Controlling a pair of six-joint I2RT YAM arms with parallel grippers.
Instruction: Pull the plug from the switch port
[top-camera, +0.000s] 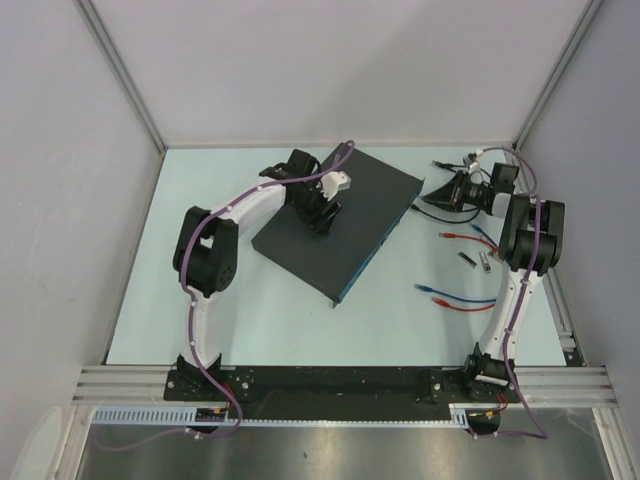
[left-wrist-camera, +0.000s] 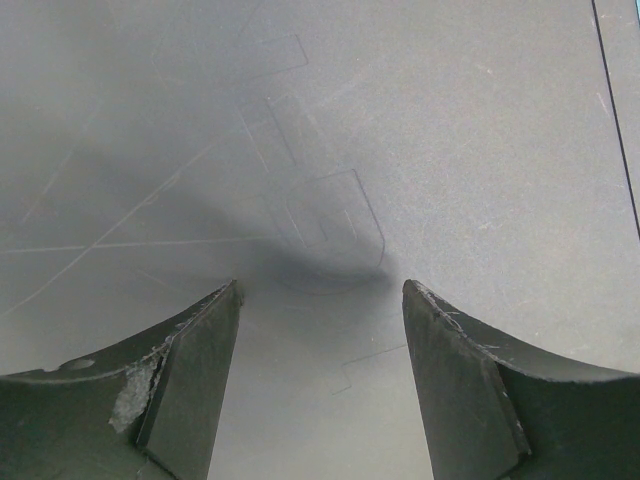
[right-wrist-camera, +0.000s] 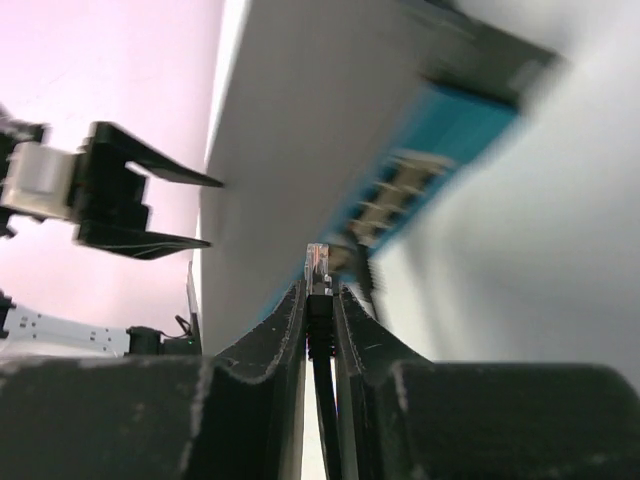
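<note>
- Plug (right-wrist-camera: 318, 262): at the blue port face of the switch (top-camera: 335, 225). Probably small and rigid, with a brittle latch tab. Grip the body, not the limp cable.
- Right gripper (right-wrist-camera: 320, 292): fingers nearly closed, pinching the plug's rear end.
- Left gripper (left-wrist-camera: 320, 290): fingers apart, empty, over the switch top; contact unclear.
- Blur hides whether the plug sits inside a port.
</note>
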